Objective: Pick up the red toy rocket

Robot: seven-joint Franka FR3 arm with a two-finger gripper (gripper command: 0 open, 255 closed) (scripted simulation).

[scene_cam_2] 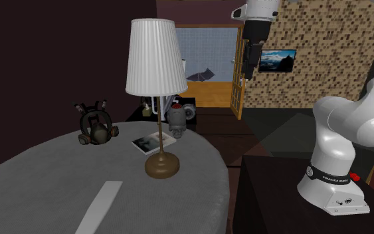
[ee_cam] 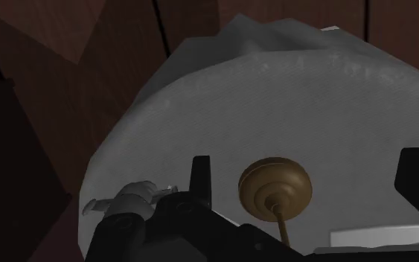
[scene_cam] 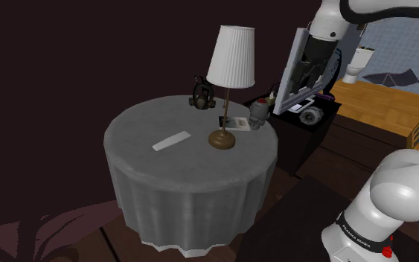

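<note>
The toy rocket (scene_cam: 258,113) is drawn mostly grey with a small red tip. It stands upright near the edge of the round grey-clothed table (scene_cam: 163,167), just behind the lamp. In the second exterior view the rocket (scene_cam_2: 177,118) is just to the right of the lamp's pole. In the wrist view the rocket (ee_cam: 126,201) lies beside the near finger, partly hidden by the hand. My gripper (scene_cam: 298,78) hangs high above and to the shoulder view's right of the rocket, clear of the table. The gripper (ee_cam: 312,167) is open, with nothing between its fingers (ee_cam: 200,175). In the second exterior view the gripper (scene_cam_2: 248,66) hangs near the doorway.
A tall lamp with a white shade (scene_cam: 231,56) and brass base (scene_cam: 222,139) stands close in front of the rocket. A gas mask (scene_cam: 202,94), a small booklet (scene_cam: 235,121) and a flat white strip (scene_cam: 172,140) lie on the cloth. A dark cabinet (scene_cam: 312,126) stands beside the table.
</note>
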